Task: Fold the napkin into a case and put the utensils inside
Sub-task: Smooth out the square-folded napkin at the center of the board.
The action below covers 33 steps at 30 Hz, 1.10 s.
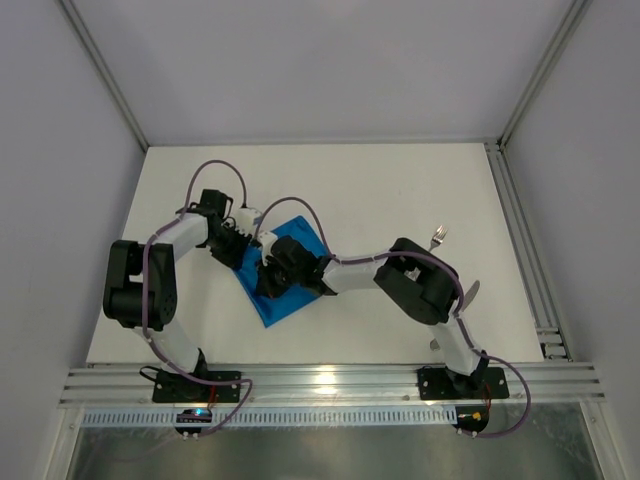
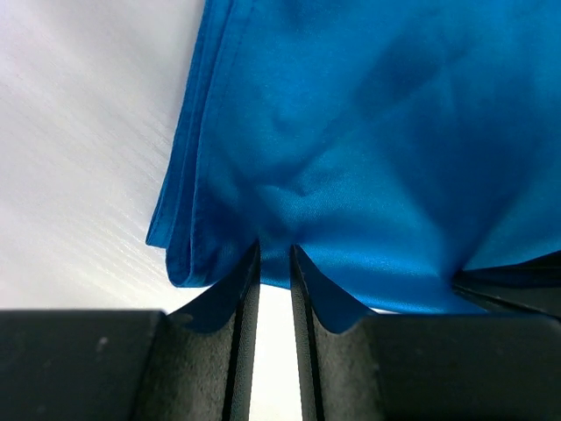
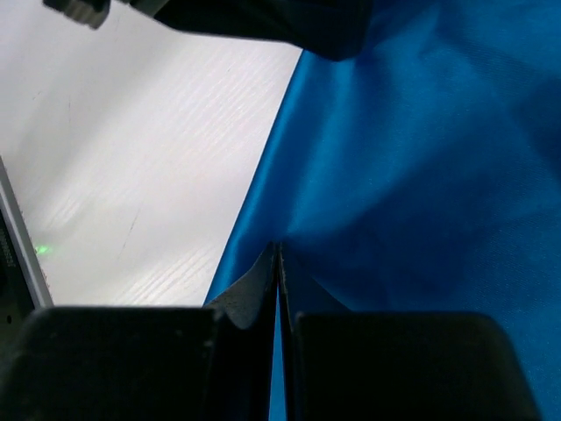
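Observation:
The bright blue napkin [image 1: 283,305] lies folded on the white table [image 1: 400,190] near the middle. My left gripper [image 1: 243,250] is at its upper left edge and my right gripper [image 1: 268,278] is over its middle. In the left wrist view the fingertips [image 2: 254,263] pinch a bunched edge of layered cloth [image 2: 368,158]. In the right wrist view the jaws stand almost together on a fold of the napkin [image 3: 421,175]. The fork [image 1: 437,238] lies at the far right. A second silver utensil [image 1: 469,292] shows partly behind my right arm.
A metal rail [image 1: 522,250] runs along the table's right side and another [image 1: 330,385] along the front edge by the arm bases. Grey enclosure walls stand at the left, back and right.

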Available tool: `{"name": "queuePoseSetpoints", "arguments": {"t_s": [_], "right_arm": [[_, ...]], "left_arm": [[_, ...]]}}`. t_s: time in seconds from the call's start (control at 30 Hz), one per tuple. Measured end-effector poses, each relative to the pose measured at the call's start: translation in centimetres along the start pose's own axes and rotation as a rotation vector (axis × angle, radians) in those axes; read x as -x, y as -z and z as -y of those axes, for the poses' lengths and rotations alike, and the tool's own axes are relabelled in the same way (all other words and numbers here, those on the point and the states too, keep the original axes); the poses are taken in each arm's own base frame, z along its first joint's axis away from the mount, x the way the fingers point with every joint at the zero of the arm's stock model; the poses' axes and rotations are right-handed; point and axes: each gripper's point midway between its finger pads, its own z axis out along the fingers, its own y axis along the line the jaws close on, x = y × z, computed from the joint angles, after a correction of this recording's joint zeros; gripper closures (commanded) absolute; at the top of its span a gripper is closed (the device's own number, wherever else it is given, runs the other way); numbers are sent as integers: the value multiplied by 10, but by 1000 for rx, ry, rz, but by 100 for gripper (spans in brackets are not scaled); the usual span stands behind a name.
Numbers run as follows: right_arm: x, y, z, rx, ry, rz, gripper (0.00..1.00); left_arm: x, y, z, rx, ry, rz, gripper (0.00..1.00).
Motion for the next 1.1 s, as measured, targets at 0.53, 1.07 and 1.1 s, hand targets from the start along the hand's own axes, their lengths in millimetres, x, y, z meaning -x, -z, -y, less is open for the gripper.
{"name": "queuePoseSetpoints", "arguments": {"t_s": [0.53,1.07,1.1], "right_arm": [[-61,54,-25,82,142,-166,96],[16,132,9,-58,-89,39,96],[17,136,25,-86,-131,53,96]], "left_arm": [[0,-1,-4,-27,85,0,79],[4,2,0,-57,58,24,70],[4,3,0,-56,56,25,70]]}}
